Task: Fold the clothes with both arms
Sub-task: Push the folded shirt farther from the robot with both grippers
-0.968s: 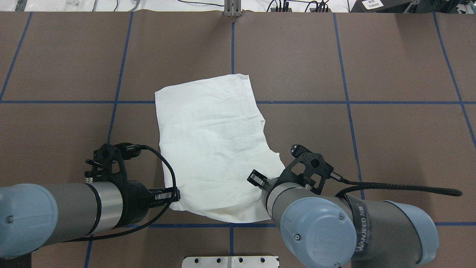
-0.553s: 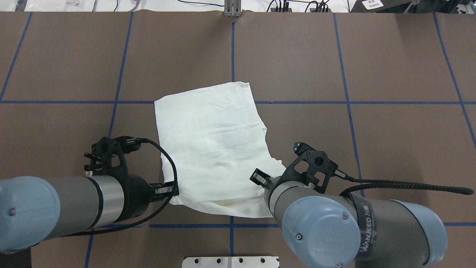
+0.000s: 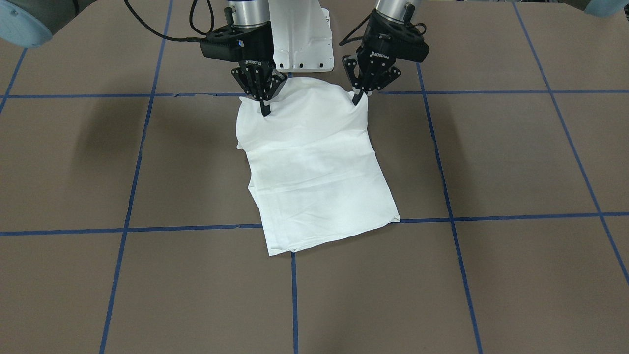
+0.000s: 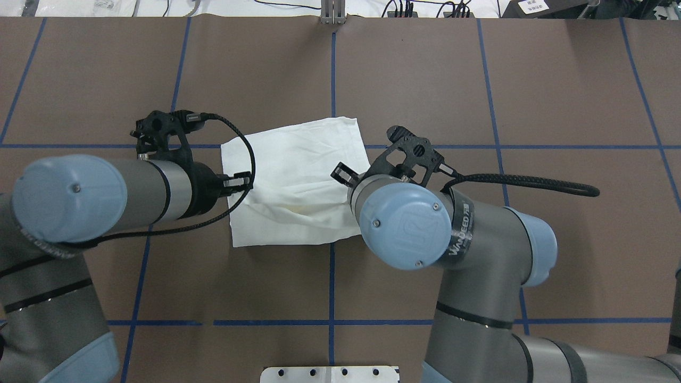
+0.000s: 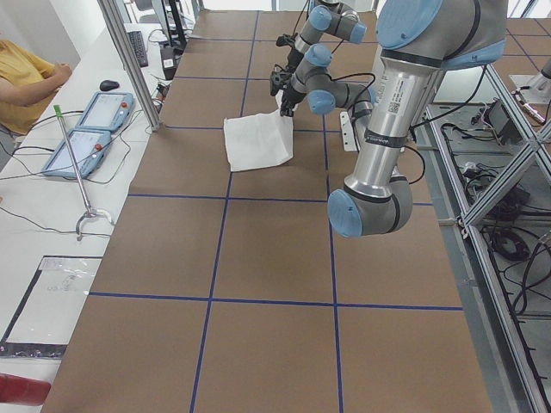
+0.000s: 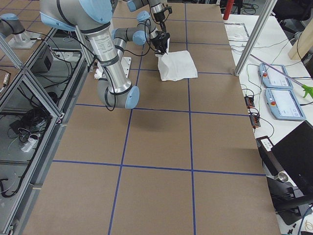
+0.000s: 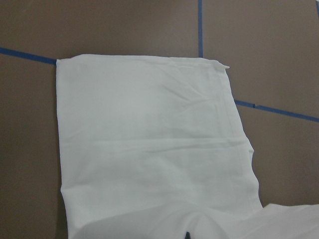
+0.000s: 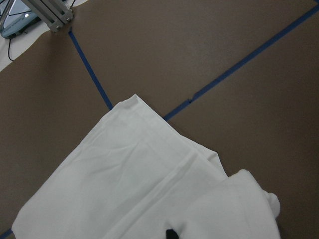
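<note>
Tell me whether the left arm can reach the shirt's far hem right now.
Probably not yet: nothing lies over the far hem, but the left end effector is shut on a lifted near corner of the shirt and must let go first.

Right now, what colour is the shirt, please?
The shirt is plain white; best in front-facing view.

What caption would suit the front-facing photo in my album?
The left tool and right tool each pinch a corner of the white shirt, holding its robot-side edge above the table.
</note>
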